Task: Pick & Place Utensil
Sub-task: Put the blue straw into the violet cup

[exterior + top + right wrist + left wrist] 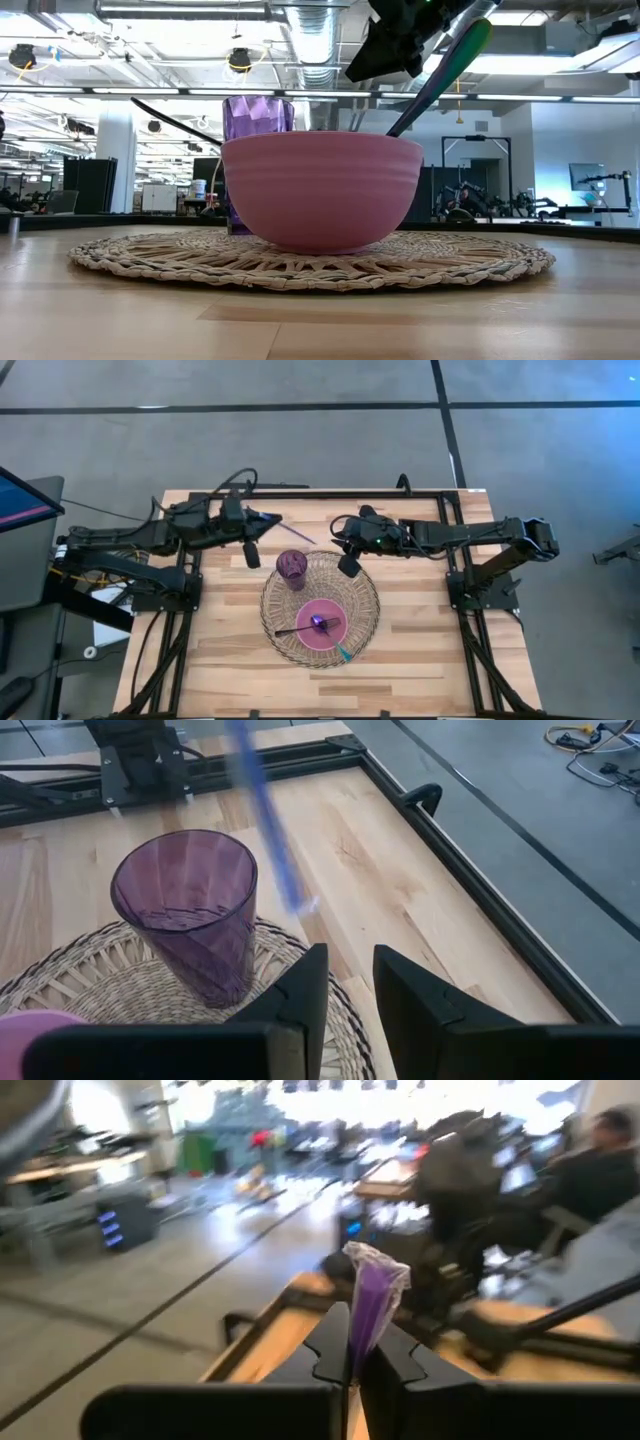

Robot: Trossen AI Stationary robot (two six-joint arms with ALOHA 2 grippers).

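Note:
My left gripper [268, 519] is over the table's far side and is shut on a purple utensil [300, 535], which is also in the right wrist view [268, 820]. My right gripper [349, 567] hovers open above the far right part of a round woven mat [275, 600], holding nothing. On the mat stand a purple cup [291, 567] and a pink bowl [325, 628]. A dark utensil [292, 630] and a green-handled one [450, 65] lean on the bowl's rim. My left gripper pinches the purple utensil between its two fingers near one end [358, 1342]. The fingers lie along it, roughly level, coming from the table's left. The free end [375, 1275] sticks out ahead of the fingertips, and the utensil is lifted clear of the table.
A black frame rail [330, 492] runs along the table's far edge, with arm bases at both sides. Bare wooden tabletop [430, 660] lies right of and in front of the mat. Beyond the table a person [600, 1160] sits in the room.

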